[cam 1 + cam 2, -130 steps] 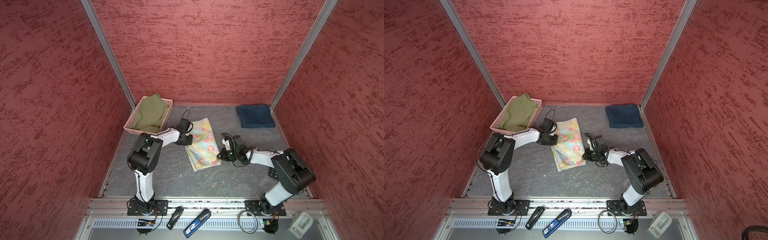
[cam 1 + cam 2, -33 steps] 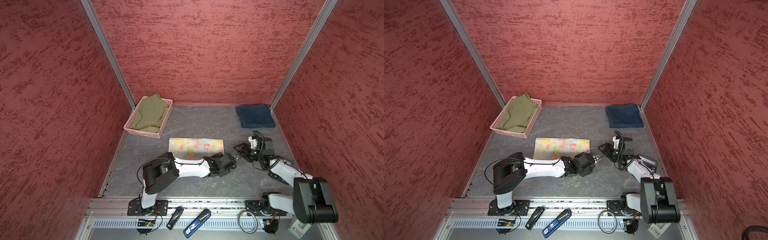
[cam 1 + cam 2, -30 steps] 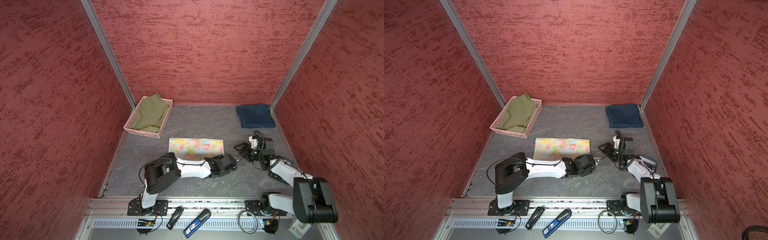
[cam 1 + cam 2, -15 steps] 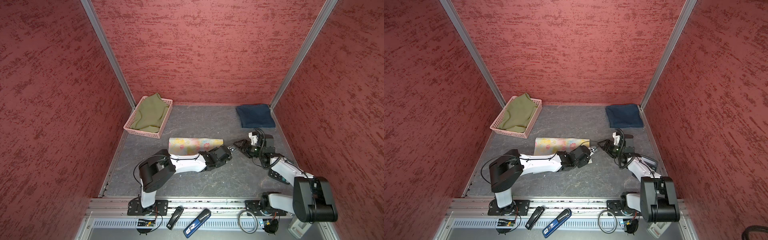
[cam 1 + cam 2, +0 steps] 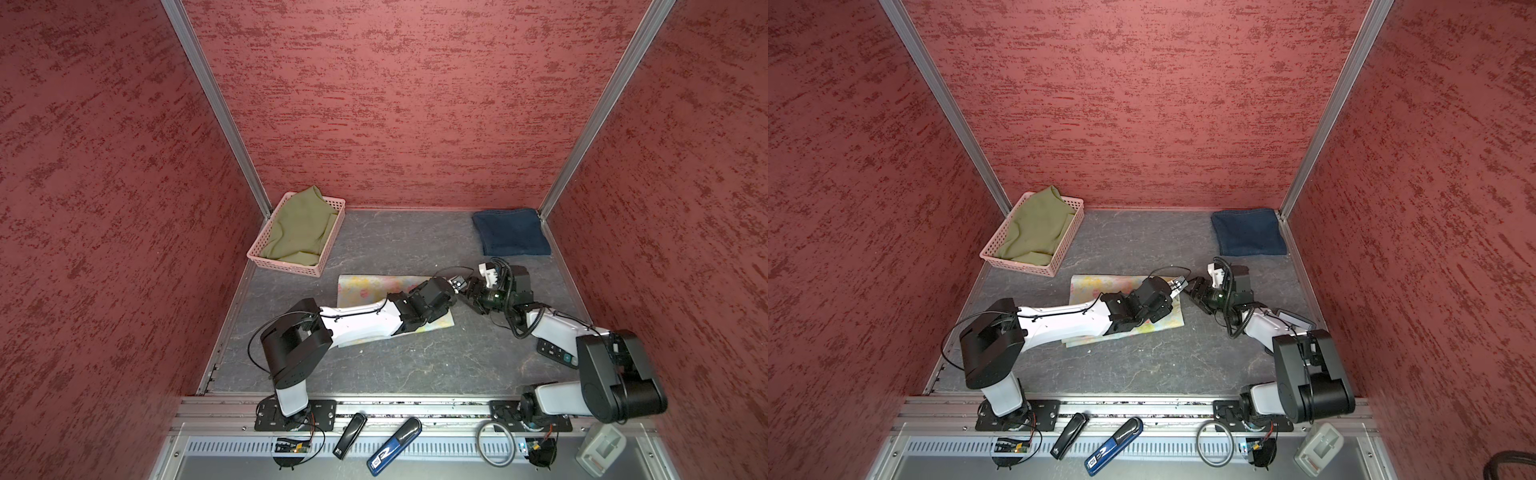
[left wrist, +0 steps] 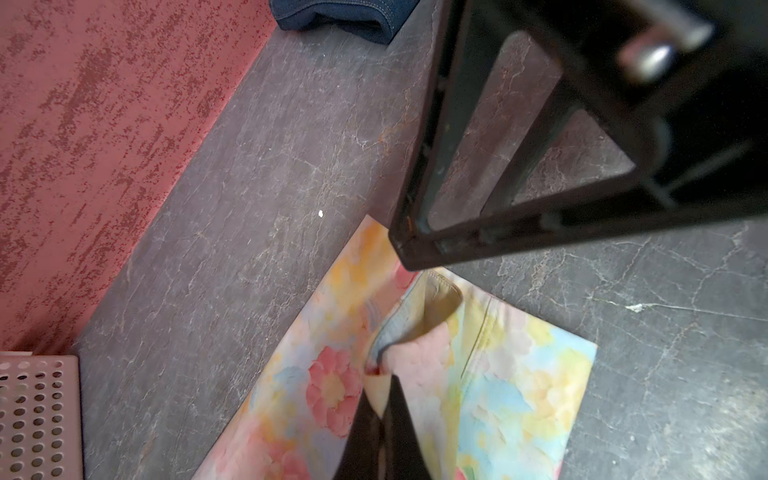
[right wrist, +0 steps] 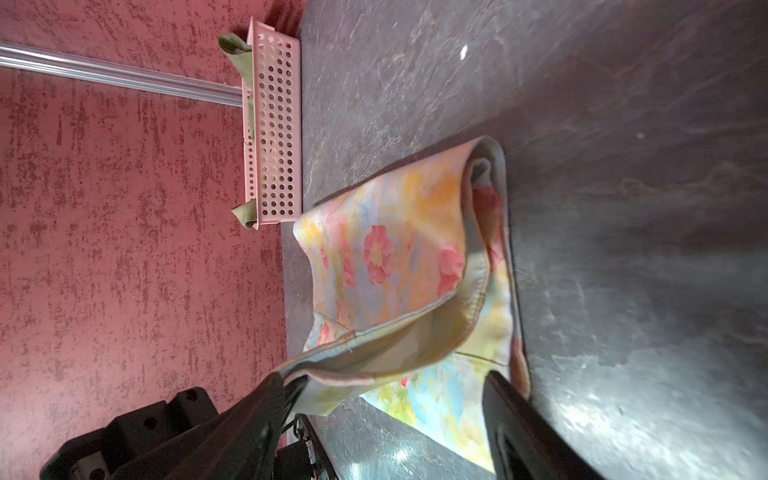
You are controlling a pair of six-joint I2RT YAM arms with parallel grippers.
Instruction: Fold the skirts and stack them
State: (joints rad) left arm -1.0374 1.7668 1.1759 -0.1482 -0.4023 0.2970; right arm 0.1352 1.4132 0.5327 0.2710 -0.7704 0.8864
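Left gripper (image 6: 380,395): fingers pressed together on a raised fold of the floral skirt (image 6: 519,395), near its hem; the pinched cloth stands up off the layer below it, and I can see the pale lining inside the fold.

Right gripper (image 7: 388,376): jaws spread wide, nothing clamped; the lifted end of the skirt lies in the gap between them; one finger (image 7: 266,407) is right at the raised hem, though I cannot tell if it touches; the other finger sits low beside the edge that rests on the table (image 7: 623,208).

In both top views the two grippers meet tip to tip at the right end of the floral skirt, left gripper (image 5: 454,286) just beside right gripper (image 5: 467,291); the left forearm lies across the near part of the cloth and hides some of it.

Floral skirt (image 5: 1100,286): a long folded strip in the middle of the table, running left to right; its left end is flat and near the pink basket (image 5: 1017,264) but not touching it; its right end is the part that is lifted.

Olive skirt (image 5: 301,226): bunched inside the basket in the far left corner; one bit rises above the back rim.

Denim skirt (image 5: 513,232): folded flat in the far right corner, up against the wall post, well apart from the floral one; nothing lies on top of it; the left wrist view catches only its stitched edge.
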